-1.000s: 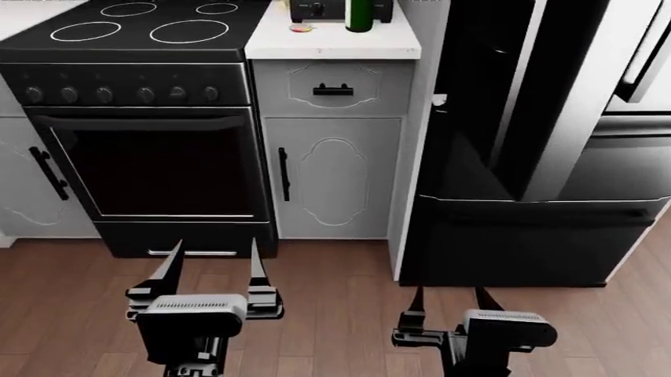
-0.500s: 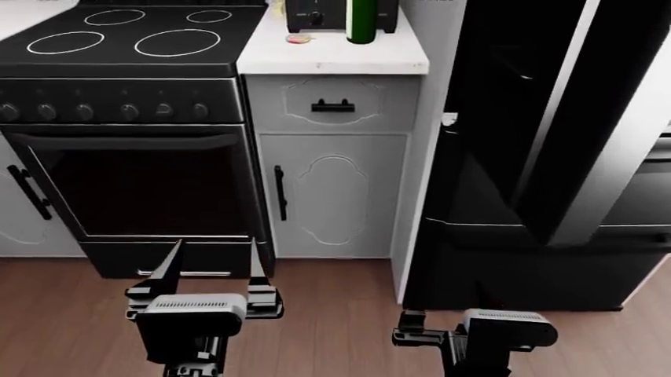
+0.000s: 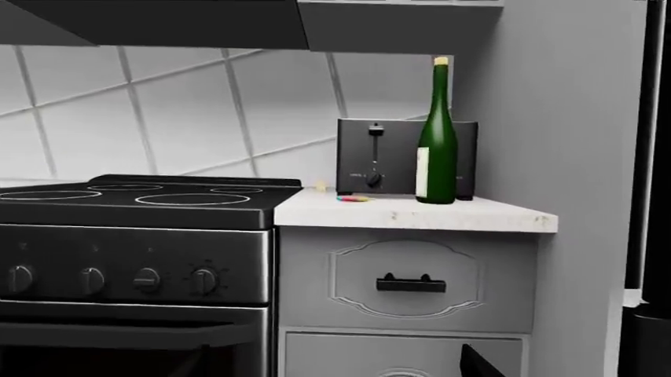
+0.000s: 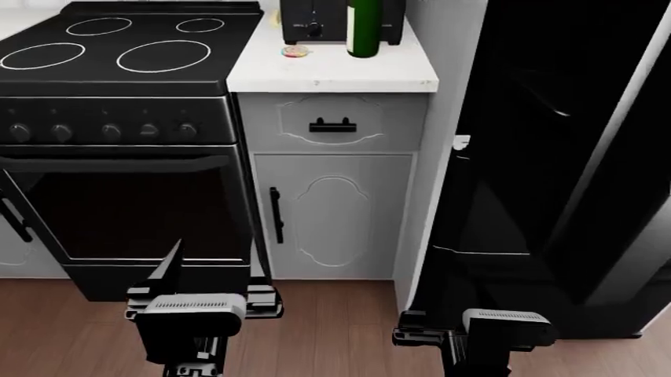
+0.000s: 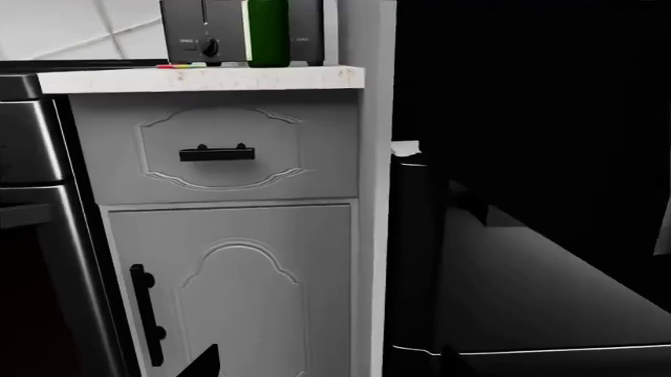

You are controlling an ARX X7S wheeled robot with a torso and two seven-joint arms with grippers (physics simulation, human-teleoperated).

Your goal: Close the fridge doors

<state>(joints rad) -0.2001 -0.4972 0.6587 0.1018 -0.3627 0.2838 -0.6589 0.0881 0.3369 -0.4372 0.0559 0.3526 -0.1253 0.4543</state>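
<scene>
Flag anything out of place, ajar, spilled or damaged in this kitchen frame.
One thing stands out: a fridge door stands swung open, its glossy black panel angled out over the lower drawer front. The bottle and toaster stand upright on the counter, and nothing looks spilled or damaged.

Home kitchen: black stove point(image 4: 115, 47), toaster point(image 3: 404, 157), wine bottle point(image 3: 436, 141), white cabinets point(image 4: 330, 212), tiled backsplash point(image 3: 157, 110).

Green bottle point(image 3: 436, 141) beside toaster point(image 3: 379, 157)
</scene>
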